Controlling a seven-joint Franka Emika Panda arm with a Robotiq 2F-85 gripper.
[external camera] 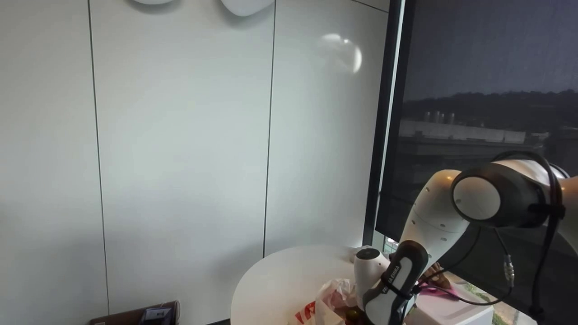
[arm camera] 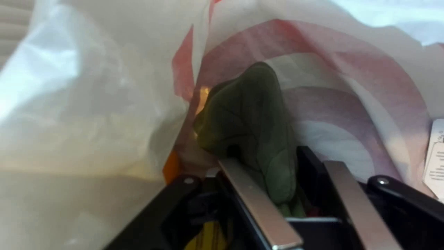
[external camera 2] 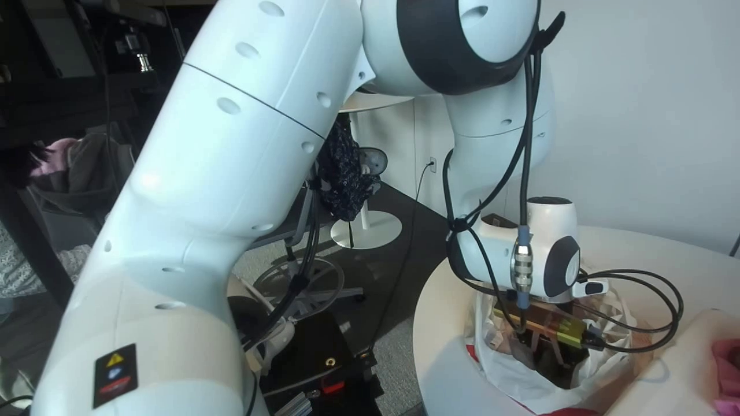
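Note:
In the wrist view my gripper [arm camera: 267,152] is down inside a white plastic bag [arm camera: 104,86] with red markings. A dark green, soft-looking item [arm camera: 251,107] sits between the two fingers. The fingers are still closing, and it is not yet pinched, with its upper part folded above the fingertips. Its lower part is hidden between the fingers. An orange thing [arm camera: 171,168] lies beside the left finger. The bag stands open on a round white table in both exterior views [external camera: 336,295] [external camera 2: 520,381]. The gripper is mostly hidden by the bag and wrist there.
The round white table [external camera: 280,280] [external camera 2: 439,329] stands against a white wall [external camera: 180,135]. A pale box-like object [external camera: 456,307] with pink cloth [external camera: 435,291] stands close beside the bag. Loose cables [external camera 2: 653,277] loop off the wrist. A white printed tag [arm camera: 435,159] shows at the bag's side.

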